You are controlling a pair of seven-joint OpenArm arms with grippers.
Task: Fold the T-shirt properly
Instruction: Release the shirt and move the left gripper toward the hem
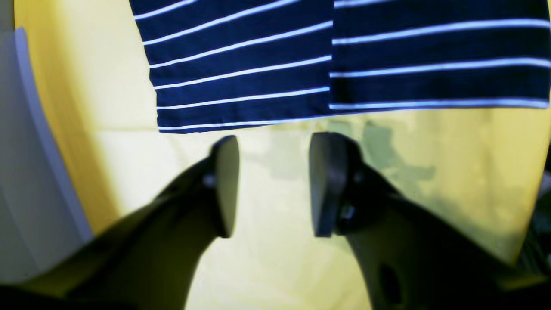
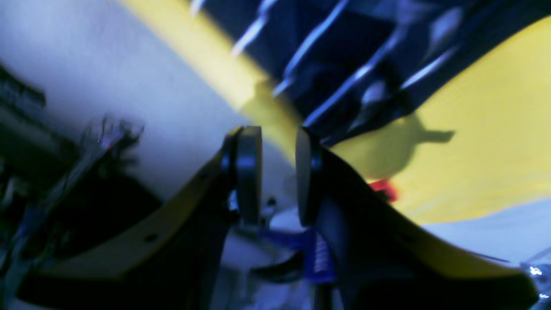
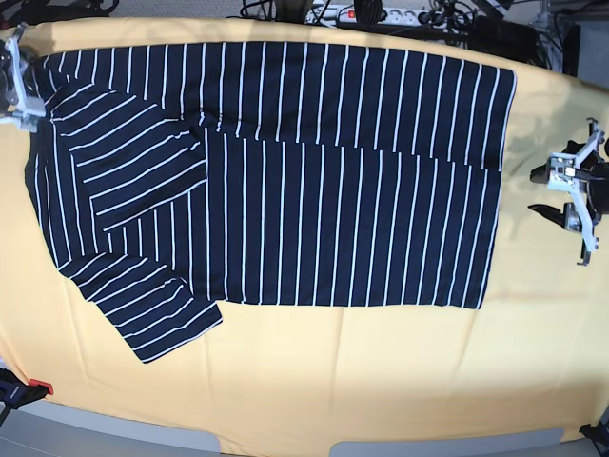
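The dark navy T-shirt (image 3: 285,181) with thin white stripes lies flat on the yellow table (image 3: 381,381), its far part folded over the body and one sleeve sticking out at the front left. Just off the shirt's right edge, my left gripper (image 3: 542,192) is open. In the left wrist view its fingers (image 1: 226,185) stand wide apart with nothing between them, a little short of the T-shirt's hem (image 1: 258,86). My right gripper (image 3: 19,81) sits at the shirt's far left corner. In the blurred right wrist view, the right gripper (image 2: 277,172) is open and empty, with the T-shirt (image 2: 344,56) just beyond it.
Cables and a power strip (image 3: 366,11) run along the table's far edge. A red clamp (image 3: 36,387) grips the front left corner, and the table's rounded grey rim (image 3: 143,433) runs along the front. Bare yellow surface lies in front of the shirt.
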